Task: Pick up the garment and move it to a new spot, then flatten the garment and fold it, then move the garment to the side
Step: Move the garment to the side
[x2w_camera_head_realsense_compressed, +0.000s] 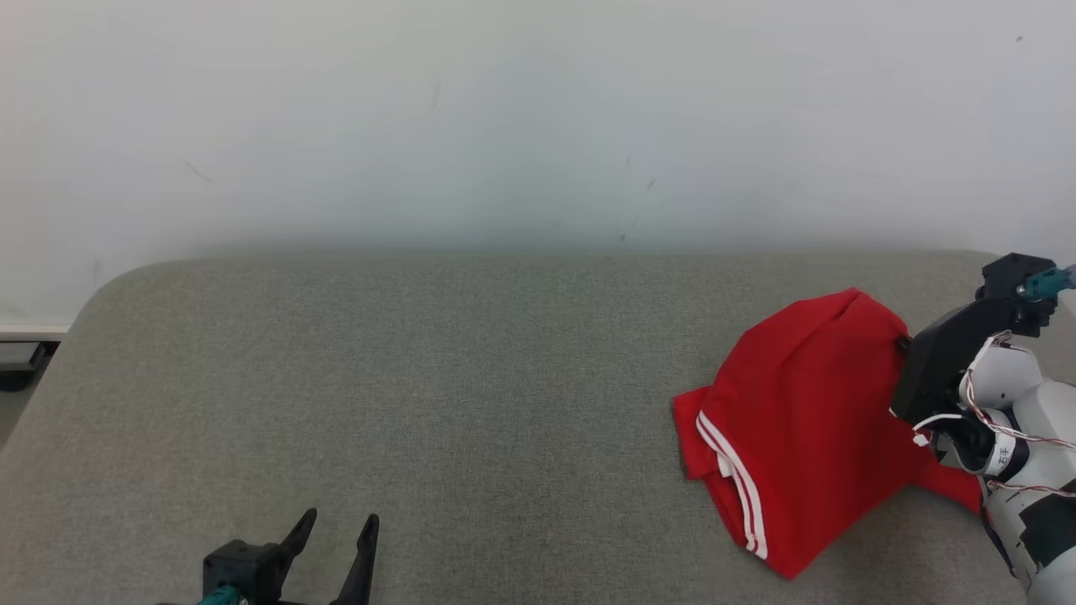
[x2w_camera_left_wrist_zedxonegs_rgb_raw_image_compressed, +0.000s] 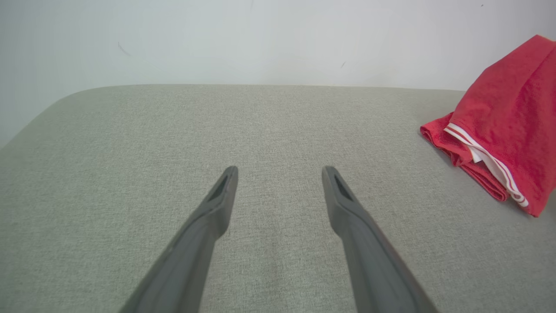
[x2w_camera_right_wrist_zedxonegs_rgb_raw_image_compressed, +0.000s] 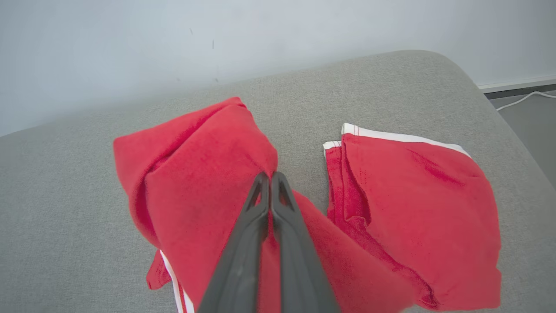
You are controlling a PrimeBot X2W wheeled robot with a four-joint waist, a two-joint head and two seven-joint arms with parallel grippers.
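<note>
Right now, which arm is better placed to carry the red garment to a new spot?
Right. The right arm has its jaws shut on a raised fold of the garment; the left arm has jaws open over bare grey cushion, well apart from it.

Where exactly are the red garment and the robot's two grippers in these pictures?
red garment [x2w_camera_head_realsense_compressed: 799, 395]: head view, middle of its raised fold.
left gripper [x2w_camera_left_wrist_zedxonegs_rgb_raw_image_compressed: 280, 170]: left wrist view, midway between its spread fingertips.
right gripper [x2w_camera_right_wrist_zedxonegs_rgb_raw_image_compressed: 270, 174]: right wrist view, where its closed fingertips meet on the cloth.
</note>
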